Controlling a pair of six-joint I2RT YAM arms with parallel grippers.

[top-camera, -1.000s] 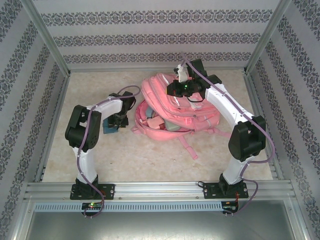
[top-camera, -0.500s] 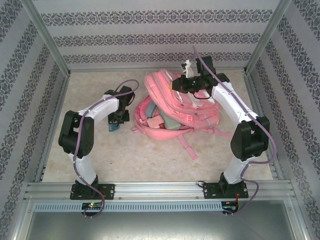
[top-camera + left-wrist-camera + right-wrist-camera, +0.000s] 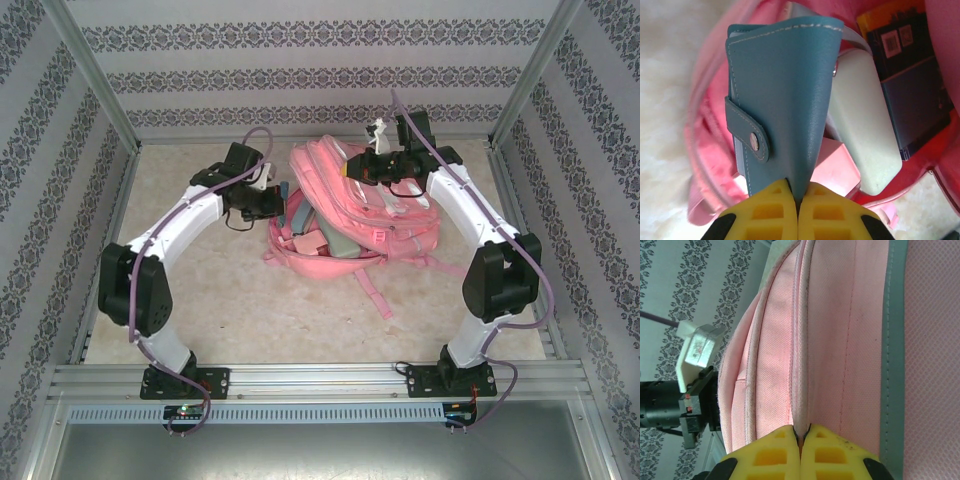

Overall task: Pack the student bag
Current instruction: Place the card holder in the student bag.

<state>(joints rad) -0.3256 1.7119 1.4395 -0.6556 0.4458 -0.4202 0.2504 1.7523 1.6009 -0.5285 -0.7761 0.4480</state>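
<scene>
The left gripper is carried from the table at left of centre, up and rightward to the left edge of the student bag. Its jaws, partly apart a second ago, are now brought together on the teal wallet. The wallet, seen low beneath the gripper before, is lifted and held over the bag's open mouth. In the left wrist view it is pinched by one edge between the yellow fingers. The left arm's elbow is shifted leftward and lower in the frame. The right gripper is raised slightly toward the upper right, and the bag's flap gripped by it is drawn up with it.
</scene>
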